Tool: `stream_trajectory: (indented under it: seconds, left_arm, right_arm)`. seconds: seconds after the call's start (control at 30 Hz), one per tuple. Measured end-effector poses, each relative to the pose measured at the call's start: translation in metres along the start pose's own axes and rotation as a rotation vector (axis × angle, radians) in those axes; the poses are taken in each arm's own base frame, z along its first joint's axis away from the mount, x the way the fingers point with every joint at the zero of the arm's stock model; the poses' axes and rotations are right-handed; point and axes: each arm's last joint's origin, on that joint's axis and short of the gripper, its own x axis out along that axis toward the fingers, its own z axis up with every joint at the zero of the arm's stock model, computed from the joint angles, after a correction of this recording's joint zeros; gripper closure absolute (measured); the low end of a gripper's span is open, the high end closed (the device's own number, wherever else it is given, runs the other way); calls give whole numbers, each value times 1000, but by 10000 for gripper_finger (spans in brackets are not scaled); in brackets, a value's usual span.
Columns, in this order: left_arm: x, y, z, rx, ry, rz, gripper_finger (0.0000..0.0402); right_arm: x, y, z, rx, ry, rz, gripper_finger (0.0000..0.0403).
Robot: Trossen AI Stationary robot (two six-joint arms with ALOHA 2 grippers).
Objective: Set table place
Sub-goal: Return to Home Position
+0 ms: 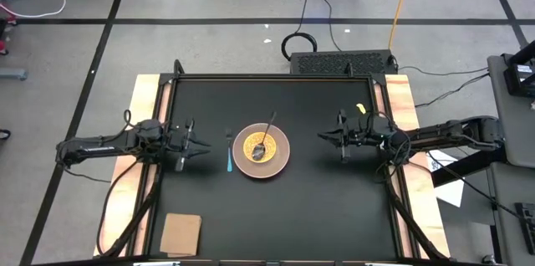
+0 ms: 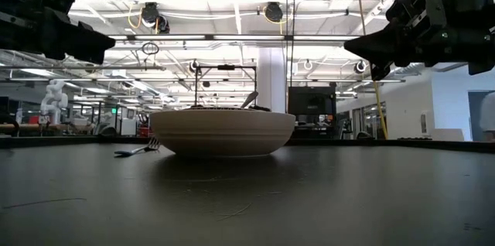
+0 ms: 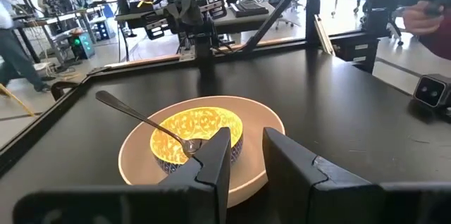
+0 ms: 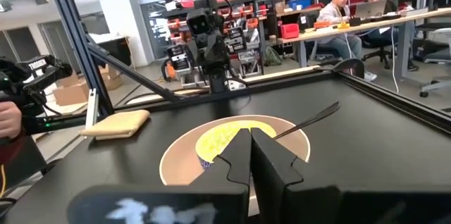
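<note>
A pinkish-tan plate (image 1: pixel 261 150) lies at the middle of the black table (image 1: pixel 276 216). A yellow dish (image 1: pixel 256 145) sits on the plate. A silver spoon (image 1: pixel 266 136) rests with its bowl in the dish, its handle leaning over the far rim. A light-blue utensil (image 1: pixel 230 156) lies flat on the table just left of the plate. My left gripper (image 1: pixel 203 143) hovers left of the plate, open and empty (image 3: pixel 245 155). My right gripper (image 1: pixel 322 137) hovers right of the plate, shut and empty (image 4: pixel 251 155).
A tan cardboard-like square (image 1: pixel 181 234) lies near the table's near left corner. A small yellow object (image 1: pixel 361 109) is up on my right arm. People sit and stand in the room beyond the table.
</note>
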Motion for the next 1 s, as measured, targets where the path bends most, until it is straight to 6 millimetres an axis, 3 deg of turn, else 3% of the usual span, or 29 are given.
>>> stream_trajectory:
  seconds: [1.0]
  left_arm:
    - [0,1,1,-53,-12,14,311]
  right_arm:
    - [0,-1,3,-3,-37,-48,403]
